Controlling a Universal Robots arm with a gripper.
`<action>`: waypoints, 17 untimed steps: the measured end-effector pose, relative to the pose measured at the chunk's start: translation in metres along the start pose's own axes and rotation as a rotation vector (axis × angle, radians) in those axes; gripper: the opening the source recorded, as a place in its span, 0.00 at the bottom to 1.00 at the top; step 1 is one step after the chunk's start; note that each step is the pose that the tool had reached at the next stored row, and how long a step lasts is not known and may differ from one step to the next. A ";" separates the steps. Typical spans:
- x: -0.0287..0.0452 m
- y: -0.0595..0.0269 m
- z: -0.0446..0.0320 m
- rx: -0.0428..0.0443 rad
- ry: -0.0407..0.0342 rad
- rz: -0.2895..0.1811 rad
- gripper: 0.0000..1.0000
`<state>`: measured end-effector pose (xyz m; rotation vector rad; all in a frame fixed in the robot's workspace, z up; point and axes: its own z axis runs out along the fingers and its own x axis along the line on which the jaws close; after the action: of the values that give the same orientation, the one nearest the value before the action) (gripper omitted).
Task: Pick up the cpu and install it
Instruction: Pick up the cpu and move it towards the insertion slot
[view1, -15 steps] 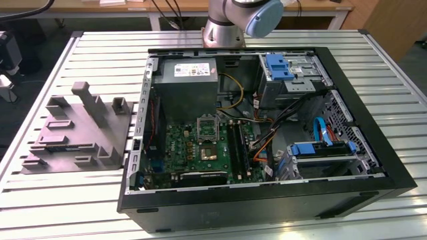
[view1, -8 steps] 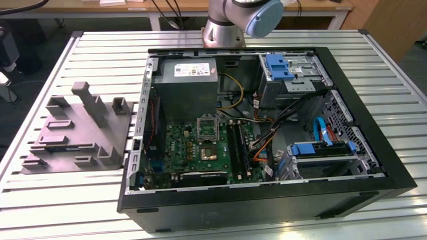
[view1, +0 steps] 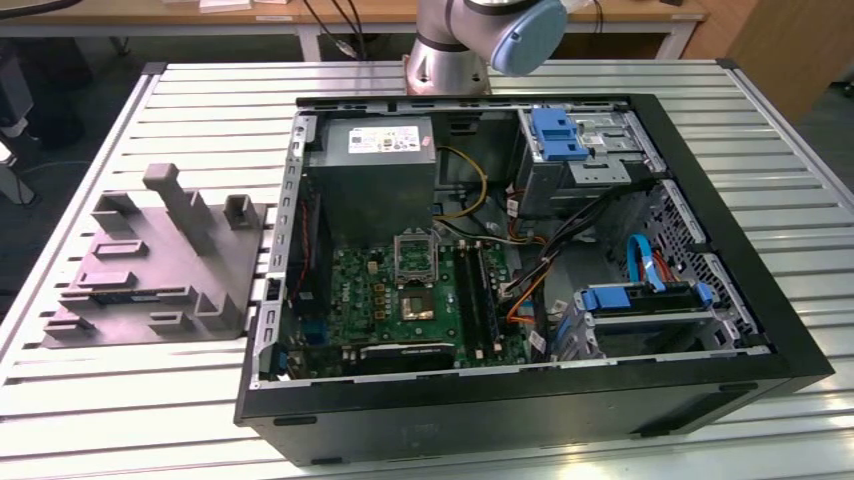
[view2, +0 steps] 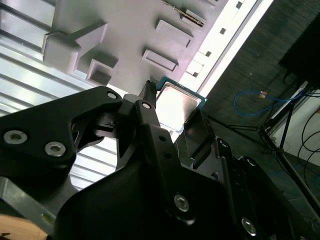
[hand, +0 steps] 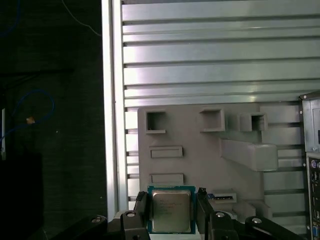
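Between jaws, cpu (hand: 171, 211), edges partly hidden

The cpu (hand: 171, 211) in the first wrist view has a silvery-grey metal top with a teal-green rim. The gripper (hand: 171, 200) is matt black, with bright silver screw heads. The moulded tray (view1: 147, 270) is a uniform pale grey. The table (view1: 200, 110) is silver metal, patterned in parallel ribbed slats. In the centre of the exterior view, the computer case (view1: 534, 410) is black outside and bare grey metal inside. The motherboard (view1: 400, 290) is green. The drive bracket (view1: 558, 135) is bright blue. Inside run a yellow cable (view1: 478, 180), an orange cable (view1: 518, 300) and a blue cable (view1: 641, 262). The robot arm (view1: 447, 40) is silver-grey with a pale blue cap.
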<state>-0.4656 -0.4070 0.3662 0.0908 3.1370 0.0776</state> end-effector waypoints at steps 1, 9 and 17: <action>0.0000 0.0000 -0.0007 0.0000 0.0000 0.000 0.47; 0.0000 0.0001 -0.0019 0.0000 0.0000 0.000 0.47; -0.0011 0.0002 -0.0019 -0.0001 -0.0001 0.000 0.47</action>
<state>-0.4645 -0.4070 0.3682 0.0908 3.1369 0.0777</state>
